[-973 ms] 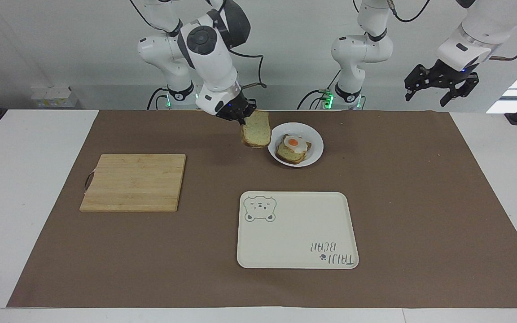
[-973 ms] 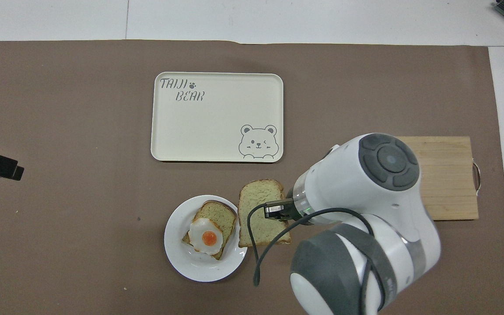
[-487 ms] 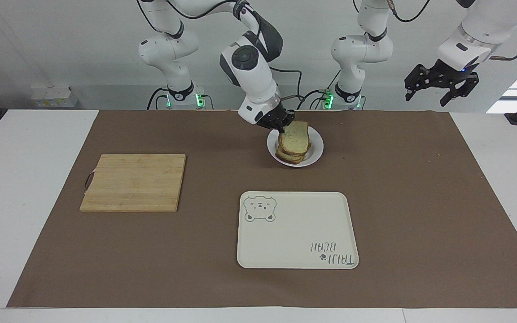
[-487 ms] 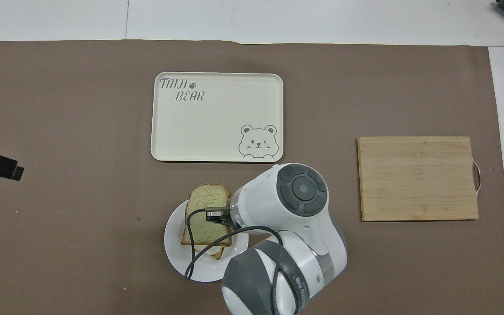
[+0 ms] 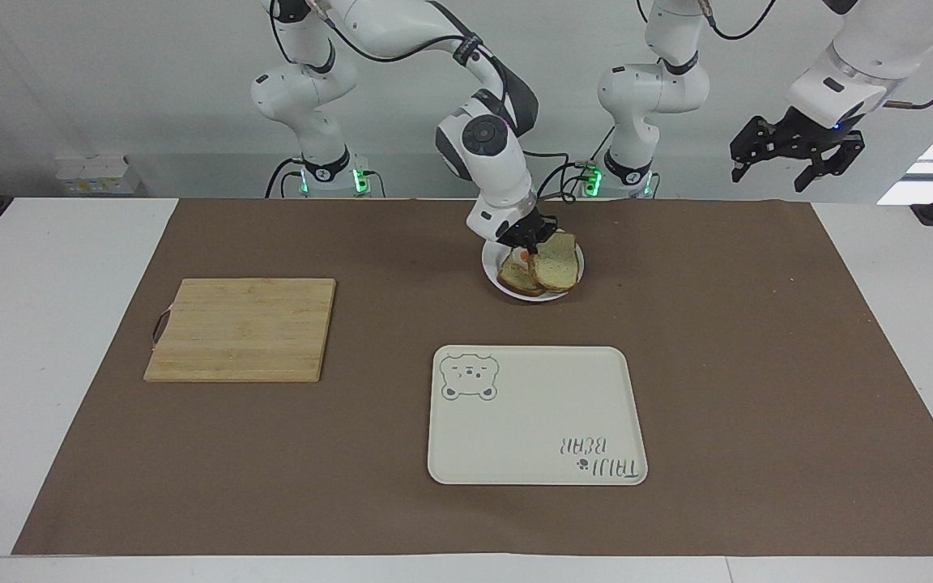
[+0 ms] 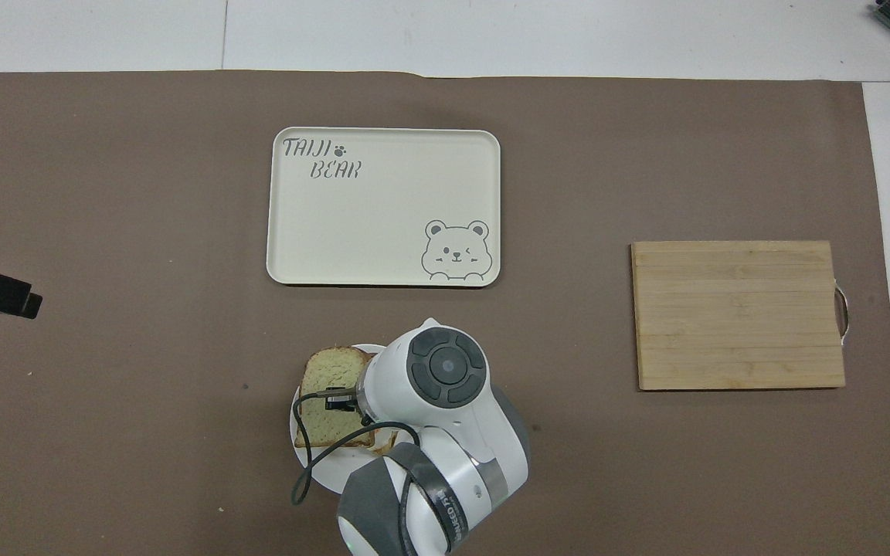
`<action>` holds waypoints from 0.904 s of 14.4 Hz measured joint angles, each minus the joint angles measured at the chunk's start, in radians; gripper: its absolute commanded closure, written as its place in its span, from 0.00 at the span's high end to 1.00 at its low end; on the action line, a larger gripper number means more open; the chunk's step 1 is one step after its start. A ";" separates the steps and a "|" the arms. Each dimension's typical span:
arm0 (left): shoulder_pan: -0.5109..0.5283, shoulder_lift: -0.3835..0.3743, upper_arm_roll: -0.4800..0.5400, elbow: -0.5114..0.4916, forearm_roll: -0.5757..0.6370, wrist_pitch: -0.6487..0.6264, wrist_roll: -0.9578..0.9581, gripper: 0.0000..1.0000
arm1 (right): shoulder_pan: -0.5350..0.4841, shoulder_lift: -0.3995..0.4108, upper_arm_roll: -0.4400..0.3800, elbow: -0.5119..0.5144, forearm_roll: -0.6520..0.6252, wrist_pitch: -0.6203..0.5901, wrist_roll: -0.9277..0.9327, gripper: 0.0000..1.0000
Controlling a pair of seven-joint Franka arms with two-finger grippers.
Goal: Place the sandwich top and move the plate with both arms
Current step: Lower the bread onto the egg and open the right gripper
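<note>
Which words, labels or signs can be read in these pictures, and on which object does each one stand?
"TAIJI BEAR", with a small paw print after "TAIJI": printed in one corner of the cream tray; a bear face is drawn in the corner diagonally across from it.
Lettering on the right arm's dark grey link near the bottom of the overhead view: too blurred to read.
No other text is visible.

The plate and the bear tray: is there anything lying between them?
Nothing: in the overhead view only bare brown mat separates the plate from the bear tray.
</note>
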 measured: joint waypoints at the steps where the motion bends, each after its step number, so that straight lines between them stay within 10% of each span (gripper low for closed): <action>1: 0.000 0.000 0.000 0.000 0.000 0.000 0.000 1.00 | 0.003 0.008 0.000 -0.001 0.000 0.003 -0.002 0.00; 13: 0.000 0.000 0.000 0.000 0.000 0.000 0.000 1.00 | 0.002 0.014 -0.007 -0.010 -0.046 -0.069 -0.010 0.09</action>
